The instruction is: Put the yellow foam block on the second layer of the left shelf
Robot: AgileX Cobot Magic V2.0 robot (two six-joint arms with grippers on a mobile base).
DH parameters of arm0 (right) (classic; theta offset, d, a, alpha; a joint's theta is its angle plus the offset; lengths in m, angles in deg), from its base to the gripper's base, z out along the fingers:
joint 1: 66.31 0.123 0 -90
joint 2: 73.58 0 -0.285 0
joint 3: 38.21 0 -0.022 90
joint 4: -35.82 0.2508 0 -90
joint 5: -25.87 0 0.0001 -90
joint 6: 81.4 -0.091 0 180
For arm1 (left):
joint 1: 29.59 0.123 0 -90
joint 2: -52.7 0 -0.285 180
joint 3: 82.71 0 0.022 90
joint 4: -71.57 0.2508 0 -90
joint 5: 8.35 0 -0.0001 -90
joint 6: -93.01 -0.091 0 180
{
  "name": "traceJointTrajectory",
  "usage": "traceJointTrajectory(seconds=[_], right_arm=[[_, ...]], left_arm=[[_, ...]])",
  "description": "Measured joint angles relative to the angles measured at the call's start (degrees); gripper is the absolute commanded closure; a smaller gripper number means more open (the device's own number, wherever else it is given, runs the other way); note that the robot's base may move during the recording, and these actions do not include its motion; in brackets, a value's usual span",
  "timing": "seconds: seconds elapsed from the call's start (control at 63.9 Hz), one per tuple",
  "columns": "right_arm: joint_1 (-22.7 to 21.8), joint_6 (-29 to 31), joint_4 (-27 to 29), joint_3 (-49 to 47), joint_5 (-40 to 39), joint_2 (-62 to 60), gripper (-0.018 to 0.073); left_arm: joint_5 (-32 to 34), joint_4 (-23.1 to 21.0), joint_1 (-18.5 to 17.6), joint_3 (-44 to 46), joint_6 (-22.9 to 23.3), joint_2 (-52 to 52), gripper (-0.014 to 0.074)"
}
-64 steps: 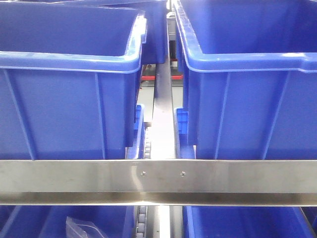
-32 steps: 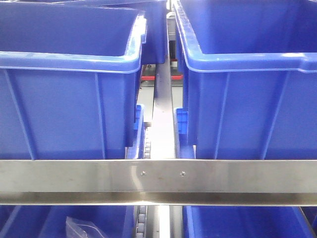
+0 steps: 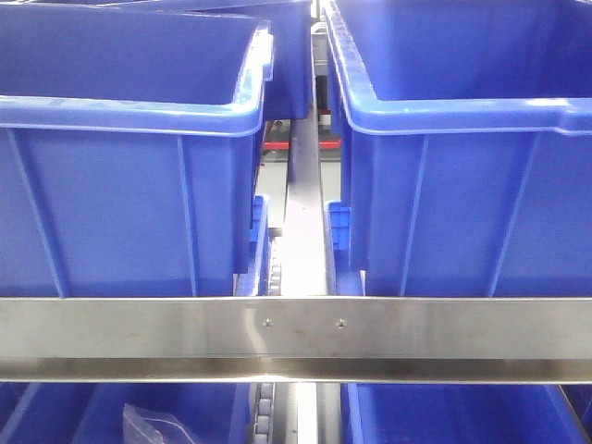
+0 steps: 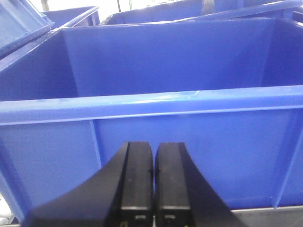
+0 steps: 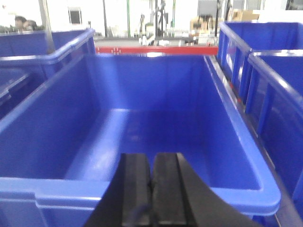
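**Both tools pressed together before blue bins; yellow foam block out of sight**

Front view: two large blue plastic bins side by side on a shelf level, left bin (image 3: pixel 120 185) and right bin (image 3: pixel 462 185), parted by a narrow metal upright (image 3: pixel 305 231). Across the front, a brushed steel rail (image 3: pixel 296 338) with two small screws near its middle. Below the rail, more blue bins; in the lower left one, a clear plastic bag (image 3: pixel 153 425), only partly visible. Behind the gap, a strip of red (image 3: pixel 277 143).

Left wrist view: left tool (image 4: pixel 154 182) low in the frame, black fingers closed against each other, only a thin seam between them, nothing held. Directly ahead, the outer wall and rim of a blue bin (image 4: pixel 151 101), its interior partly visible past the rim.

Right wrist view: right tool (image 5: pixel 152 189) likewise shut, fingers touching, nothing between them. Poised at the near rim of an open blue bin (image 5: pixel 151 137), looking down into its bare floor. More blue bins to either side.

Yellow foam block: not visible in any view.
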Motion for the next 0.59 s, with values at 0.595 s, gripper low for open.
traceJointTrajectory(seconds=[0.595], right_arm=[[0.0, 0.0, 0.5, 0.9, 0.5, -0.3, 0.0531]], left_arm=[[0.0, 0.0, 0.0, 0.0, 0.0, 0.0, 0.046]])
